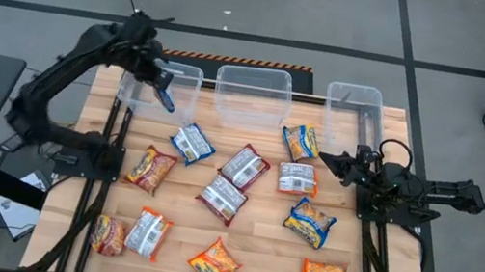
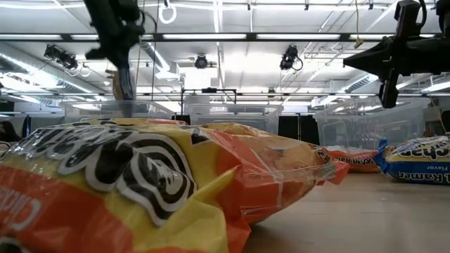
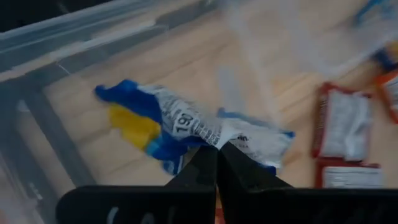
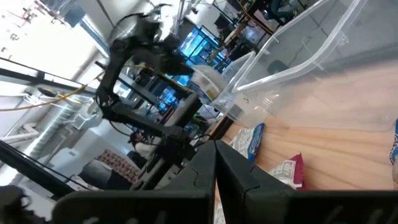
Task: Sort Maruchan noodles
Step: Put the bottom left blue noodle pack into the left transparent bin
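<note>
The table (image 1: pixel 253 255) is made of light wooden planks, and on it the Maruchan noodles lie scattered as flat, crinkled, shiny plastic packets. Along the far edge stand three clear plastic tubs with rounded corners: the left tub (image 1: pixel 188 77), the middle tub (image 1: pixel 253 79) and the right tub (image 1: pixel 358 98). The middle and right tubs look empty from above. The left gripper (image 1: pixel 166 100) is over the left tub, and its fingers are pressed together on a blue-yellow packet (image 3: pixel 186 127), which hangs crumpled from the tips above the tub floor in the left wrist view. The right gripper (image 1: pixel 325 158) is above the table near the right tub, closed, and it holds nothing. On the boards there are another blue packet (image 1: pixel 192 143), two dark red-silver packets (image 1: pixel 245 166) beside each other in the middle, and orange-yellow packets (image 1: pixel 216 262) near the front edge. In the low view one big orange packet (image 2: pixel 162 183) fills the lower left of the picture and hides the middle of the table, so the tubs behind show only as pale, blurry outlines.
</note>
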Robot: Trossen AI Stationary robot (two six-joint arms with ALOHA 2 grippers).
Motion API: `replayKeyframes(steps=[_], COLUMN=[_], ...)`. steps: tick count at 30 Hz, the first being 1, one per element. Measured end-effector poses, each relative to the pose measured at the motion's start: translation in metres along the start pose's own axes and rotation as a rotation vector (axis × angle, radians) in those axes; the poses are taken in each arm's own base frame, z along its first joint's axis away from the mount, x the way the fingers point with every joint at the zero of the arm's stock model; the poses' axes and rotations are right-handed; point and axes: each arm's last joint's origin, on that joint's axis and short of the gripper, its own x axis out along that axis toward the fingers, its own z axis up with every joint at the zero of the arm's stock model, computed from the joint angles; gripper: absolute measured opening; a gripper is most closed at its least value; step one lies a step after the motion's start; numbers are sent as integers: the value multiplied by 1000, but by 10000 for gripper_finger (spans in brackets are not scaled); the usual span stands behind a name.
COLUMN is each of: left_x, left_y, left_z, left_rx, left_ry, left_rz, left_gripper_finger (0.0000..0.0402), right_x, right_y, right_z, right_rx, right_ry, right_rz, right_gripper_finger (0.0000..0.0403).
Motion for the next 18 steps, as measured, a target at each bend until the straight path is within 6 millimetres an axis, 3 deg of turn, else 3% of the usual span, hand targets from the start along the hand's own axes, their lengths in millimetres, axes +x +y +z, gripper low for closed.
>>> replayKeyframes(steps=[7,18], left_x=[61,114], left_y=[10,-4], left_z=[26,39], left_rx=[136,259], left_ry=[172,237], left_rz=[3,43], left_gripper_finger=[3,3], right_x=[0,0], right_y=[1,-2], right_z=[1,3], right_rx=[22,36], right_ry=[-7,-88], right_rz=[5,-67], right_gripper_finger=[16,16])
